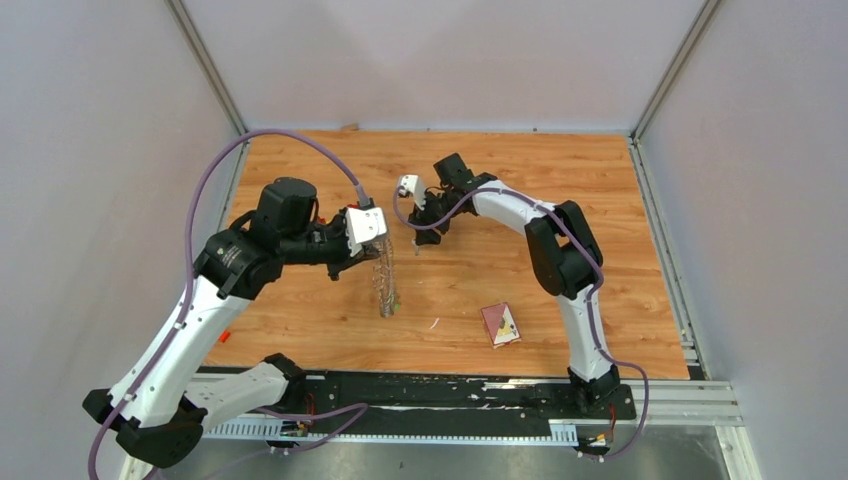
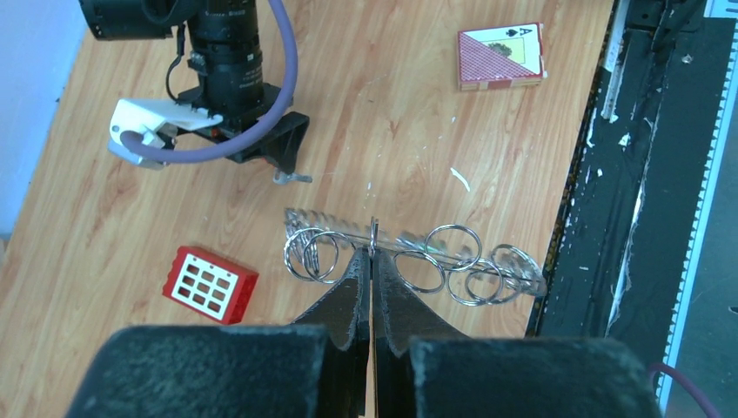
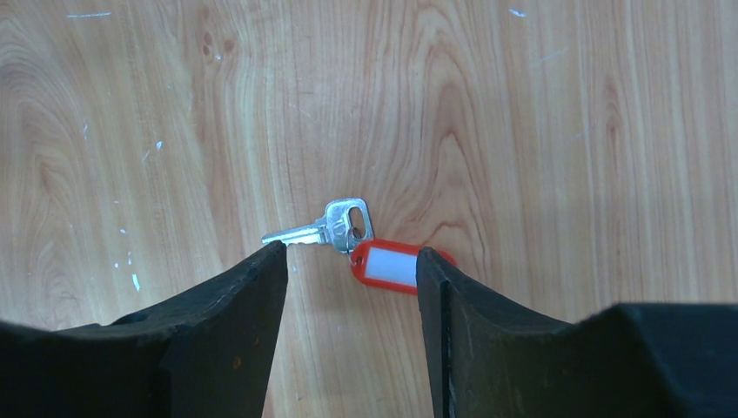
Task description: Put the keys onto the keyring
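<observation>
Lying flat, silvery key (image 3: 315, 232) wears red tag (image 3: 393, 266).

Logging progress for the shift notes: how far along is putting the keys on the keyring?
Done: the left gripper has the keyring pinched in shut jaws. In hand: the right gripper, jaws open, straddles the red-tagged key lying on the table, not gripped. Left: grasping that key and threading it on; no key visibly hangs on the ring in the left wrist view.

Shiny metal key (image 3: 324, 229), smooth wood-grain table (image 3: 540, 122)
</observation>
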Action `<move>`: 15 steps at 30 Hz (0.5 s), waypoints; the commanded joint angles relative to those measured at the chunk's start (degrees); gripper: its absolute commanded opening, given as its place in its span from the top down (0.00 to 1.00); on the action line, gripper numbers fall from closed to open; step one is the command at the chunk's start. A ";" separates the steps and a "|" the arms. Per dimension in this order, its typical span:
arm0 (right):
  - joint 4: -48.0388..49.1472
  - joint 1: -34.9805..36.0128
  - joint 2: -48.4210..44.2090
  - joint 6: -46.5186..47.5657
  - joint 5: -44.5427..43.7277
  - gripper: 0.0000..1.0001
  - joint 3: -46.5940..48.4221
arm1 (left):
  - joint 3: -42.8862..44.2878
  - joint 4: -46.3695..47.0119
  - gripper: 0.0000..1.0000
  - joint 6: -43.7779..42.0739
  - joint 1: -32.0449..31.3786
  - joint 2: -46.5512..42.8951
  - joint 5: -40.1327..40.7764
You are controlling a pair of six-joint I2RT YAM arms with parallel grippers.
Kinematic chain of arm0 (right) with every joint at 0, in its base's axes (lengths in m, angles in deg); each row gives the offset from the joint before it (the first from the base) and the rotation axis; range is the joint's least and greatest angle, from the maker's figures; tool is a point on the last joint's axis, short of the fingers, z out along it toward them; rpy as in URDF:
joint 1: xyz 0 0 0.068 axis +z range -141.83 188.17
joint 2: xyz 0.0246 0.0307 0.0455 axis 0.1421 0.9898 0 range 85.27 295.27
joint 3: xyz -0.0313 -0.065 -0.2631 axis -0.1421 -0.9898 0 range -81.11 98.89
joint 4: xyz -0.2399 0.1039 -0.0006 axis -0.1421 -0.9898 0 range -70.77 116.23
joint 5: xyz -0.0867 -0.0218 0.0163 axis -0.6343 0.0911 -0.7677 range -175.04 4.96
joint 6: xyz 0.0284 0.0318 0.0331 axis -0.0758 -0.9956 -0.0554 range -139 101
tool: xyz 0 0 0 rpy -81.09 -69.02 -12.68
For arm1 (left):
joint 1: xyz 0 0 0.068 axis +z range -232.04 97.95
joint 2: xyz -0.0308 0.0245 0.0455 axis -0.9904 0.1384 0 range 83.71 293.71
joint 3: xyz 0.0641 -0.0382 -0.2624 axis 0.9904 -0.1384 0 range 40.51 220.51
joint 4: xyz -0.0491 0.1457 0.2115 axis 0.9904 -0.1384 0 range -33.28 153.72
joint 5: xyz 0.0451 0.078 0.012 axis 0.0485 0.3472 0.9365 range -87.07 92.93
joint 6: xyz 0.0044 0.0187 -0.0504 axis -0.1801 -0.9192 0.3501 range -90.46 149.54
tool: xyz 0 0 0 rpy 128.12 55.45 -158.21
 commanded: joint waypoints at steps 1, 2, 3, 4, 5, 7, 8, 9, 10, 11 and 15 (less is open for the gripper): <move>-1.82 0.93 1.50 2.68 -2.64 0.45 3.69 | -0.04 2.97 1.00 -0.28 0.25 -0.38 -1.90; -1.96 1.21 1.67 2.85 -2.94 0.47 3.73 | -0.11 2.99 1.00 -0.28 0.28 -0.45 -1.88; -1.86 1.40 1.73 3.02 -3.37 0.47 3.65 | -0.19 3.06 1.00 -0.24 0.26 -0.49 -1.94; -1.74 1.56 1.81 3.16 -3.87 0.48 3.50 | -0.22 3.10 1.00 -0.24 0.25 -0.49 -1.98; -1.50 1.60 1.88 3.21 -4.30 0.49 3.39 | -0.20 3.10 1.00 -0.22 0.29 -0.58 -2.09; -1.27 1.85 2.01 3.39 -4.86 0.51 3.40 | -0.19 3.14 1.00 -0.09 0.29 -0.59 -2.32; -1.26 1.87 2.09 3.54 -5.06 0.52 3.38 | -0.19 3.17 1.00 -0.11 0.31 -0.70 -2.36; -1.25 1.87 2.18 3.61 -5.23 0.53 3.43 | -0.23 3.15 1.00 -0.15 0.27 -0.65 -2.44; -1.18 1.93 2.17 3.61 -5.39 0.54 3.53 | -0.27 3.14 1.00 -0.09 0.26 -0.64 -2.48; -1.16 1.88 2.18 3.62 -5.43 0.56 3.55 | -0.21 3.11 1.00 -0.06 0.29 -0.71 -2.57; -1.09 1.96 2.32 3.59 -5.44 0.62 3.65 | -0.44 3.27 1.00 -0.03 0.25 -0.69 -2.80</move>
